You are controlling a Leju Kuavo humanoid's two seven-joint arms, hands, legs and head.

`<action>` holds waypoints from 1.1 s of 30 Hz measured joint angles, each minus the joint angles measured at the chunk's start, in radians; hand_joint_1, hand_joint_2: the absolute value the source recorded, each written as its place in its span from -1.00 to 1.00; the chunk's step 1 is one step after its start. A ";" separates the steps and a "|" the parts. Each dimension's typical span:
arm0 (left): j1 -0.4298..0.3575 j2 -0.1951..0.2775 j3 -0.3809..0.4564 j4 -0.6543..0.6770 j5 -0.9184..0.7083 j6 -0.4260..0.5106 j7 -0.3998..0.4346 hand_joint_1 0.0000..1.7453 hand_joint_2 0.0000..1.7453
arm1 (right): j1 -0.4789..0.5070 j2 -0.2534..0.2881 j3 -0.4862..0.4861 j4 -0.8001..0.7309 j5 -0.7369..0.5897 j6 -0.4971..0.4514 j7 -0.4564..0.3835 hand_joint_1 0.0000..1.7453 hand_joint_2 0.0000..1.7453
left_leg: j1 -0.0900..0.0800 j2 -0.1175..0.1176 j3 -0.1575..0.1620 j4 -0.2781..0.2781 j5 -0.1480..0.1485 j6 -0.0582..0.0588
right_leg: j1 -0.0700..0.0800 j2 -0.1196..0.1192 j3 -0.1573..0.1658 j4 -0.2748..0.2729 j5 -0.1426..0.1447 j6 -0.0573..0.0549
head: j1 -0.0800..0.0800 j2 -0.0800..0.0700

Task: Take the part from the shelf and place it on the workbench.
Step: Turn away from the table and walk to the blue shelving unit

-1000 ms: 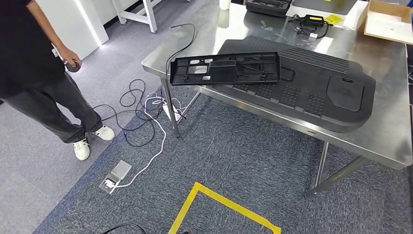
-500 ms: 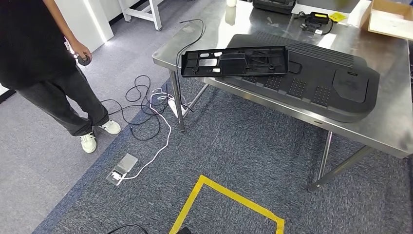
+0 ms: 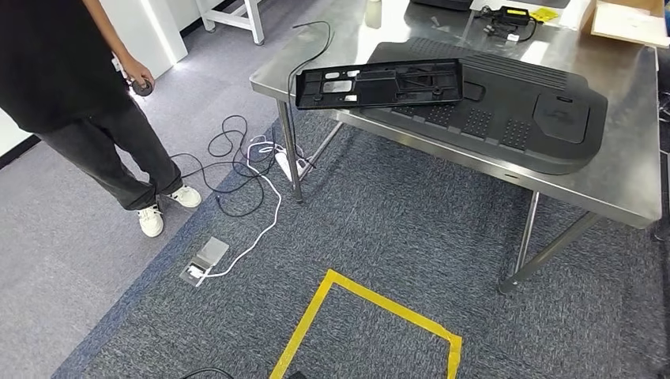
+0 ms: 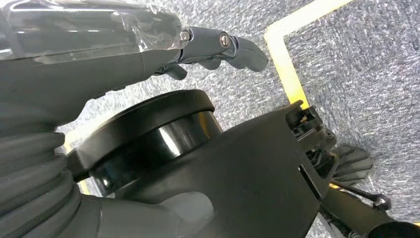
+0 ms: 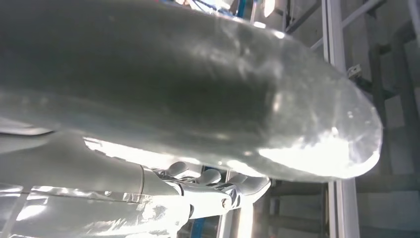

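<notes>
Steel workbench (image 3: 624, 189) stands on grey carpet with yellow tape (image 3: 379, 304), cables and a person (image 3: 71, 95) nearby. On it the black part (image 3: 379, 83) lies over a larger black panel (image 3: 513, 118), well apart from both hands. Left hand (image 4: 218, 44) hangs empty with fingers curled; right hand (image 5: 213, 191) likewise holds nothing.

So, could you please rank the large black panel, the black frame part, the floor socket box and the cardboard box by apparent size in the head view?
1. Large black panel
2. Black frame part, lying partly on the panel
3. Cardboard box, cut off by the picture edge and farther away, so its rank is unsure
4. Floor socket box
</notes>
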 joint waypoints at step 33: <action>0.017 -0.009 0.003 0.017 0.057 -0.017 -0.014 -1.00 -1.00 | 0.011 0.020 0.073 0.038 -0.158 0.000 -0.011 -1.00 -1.00 | 0.005 0.001 -0.087 0.027 0.050 0.003 | 0.001 0.010 0.068 -0.009 -0.063 -0.006 | 0.002 0.000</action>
